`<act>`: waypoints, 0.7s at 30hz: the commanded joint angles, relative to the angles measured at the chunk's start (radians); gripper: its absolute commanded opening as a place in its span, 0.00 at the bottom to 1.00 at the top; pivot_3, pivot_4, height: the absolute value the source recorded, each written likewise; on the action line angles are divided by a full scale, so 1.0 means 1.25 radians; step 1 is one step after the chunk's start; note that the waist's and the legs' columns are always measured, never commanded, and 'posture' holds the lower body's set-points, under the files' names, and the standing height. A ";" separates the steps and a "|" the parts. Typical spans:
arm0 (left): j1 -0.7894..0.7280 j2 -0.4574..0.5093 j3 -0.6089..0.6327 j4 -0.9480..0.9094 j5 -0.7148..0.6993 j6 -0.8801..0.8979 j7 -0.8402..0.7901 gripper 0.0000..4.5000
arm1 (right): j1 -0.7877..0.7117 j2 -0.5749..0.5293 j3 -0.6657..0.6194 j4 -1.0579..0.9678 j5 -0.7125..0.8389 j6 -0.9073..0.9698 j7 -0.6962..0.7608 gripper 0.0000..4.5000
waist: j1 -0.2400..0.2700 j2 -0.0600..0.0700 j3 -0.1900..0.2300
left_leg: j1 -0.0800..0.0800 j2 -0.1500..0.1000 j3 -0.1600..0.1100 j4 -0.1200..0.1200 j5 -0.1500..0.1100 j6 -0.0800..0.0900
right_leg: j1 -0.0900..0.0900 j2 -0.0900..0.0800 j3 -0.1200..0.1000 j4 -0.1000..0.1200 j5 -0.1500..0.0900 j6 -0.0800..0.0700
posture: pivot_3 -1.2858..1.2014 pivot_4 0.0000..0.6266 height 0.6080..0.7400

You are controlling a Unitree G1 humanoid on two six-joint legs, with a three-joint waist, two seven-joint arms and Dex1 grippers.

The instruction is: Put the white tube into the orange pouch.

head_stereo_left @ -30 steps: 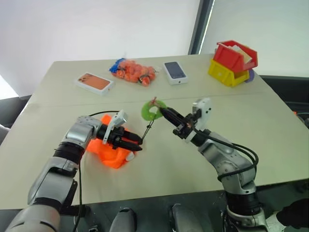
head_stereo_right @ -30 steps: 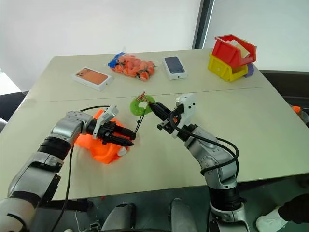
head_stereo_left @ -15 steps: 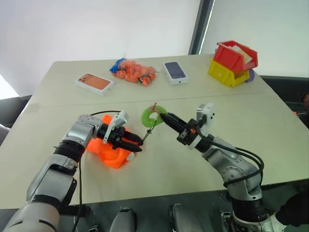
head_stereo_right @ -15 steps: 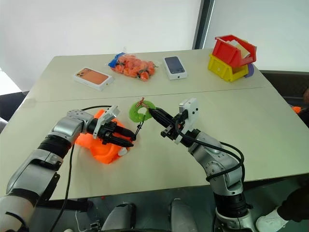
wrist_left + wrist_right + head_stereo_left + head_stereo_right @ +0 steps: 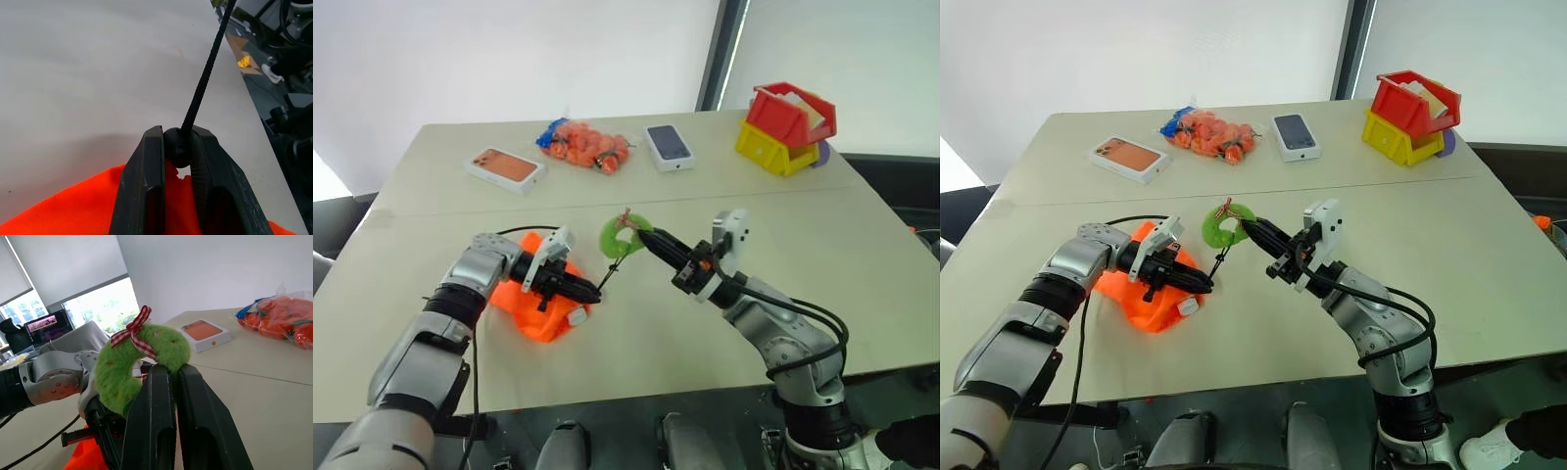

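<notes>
I see the pouch (image 5: 540,311) at seven o'clock on the tabletop (image 5: 862,245), its ring charm (image 5: 623,235) at center, the mesh bag (image 5: 587,145) at twelve, the stacked bins (image 5: 787,127) at two.

Beige table (image 5: 862,255) before a white wall (image 5: 509,59), dark window frame (image 5: 717,54)

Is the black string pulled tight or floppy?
Tight. The black cord runs straight from the left gripper toward the green ring charm in the right gripper.

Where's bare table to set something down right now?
Free: the table on the right, between the right gripper and the stacked bins; also the near edge in front of the orange pouch. Crowded: far edge and the centre, where both grippers work.
</notes>
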 commanded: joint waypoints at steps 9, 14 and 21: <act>0.079 0.074 0.018 -0.107 0.080 -0.103 0.011 0.04 | -0.071 -0.003 -0.039 0.146 -0.192 -0.092 -0.163 0.00 | -0.002 0.000 0.000 | 0.000 0.000 0.000 0.000 0.000 0.000 | 0.000 0.000 0.000 0.000 0.000 0.000 | 0.52 0.24 1.00; 0.125 0.113 0.009 -0.157 0.098 -0.112 0.012 0.04 | -0.105 0.002 -0.069 0.226 -0.247 -0.114 -0.236 0.00 | -0.002 0.000 0.000 | 0.000 0.000 0.000 0.000 0.000 0.000 | 0.000 0.000 0.000 0.001 0.000 0.000 | 0.52 0.24 1.00; 0.148 0.131 -0.003 -0.161 0.131 -0.163 0.020 0.04 | -0.129 -0.012 -0.076 0.305 -0.320 -0.129 -0.317 0.00 | -0.002 0.000 0.000 | 0.001 0.000 0.000 0.000 0.000 0.000 | 0.000 0.000 0.000 0.001 0.000 0.000 | 0.52 0.24 1.00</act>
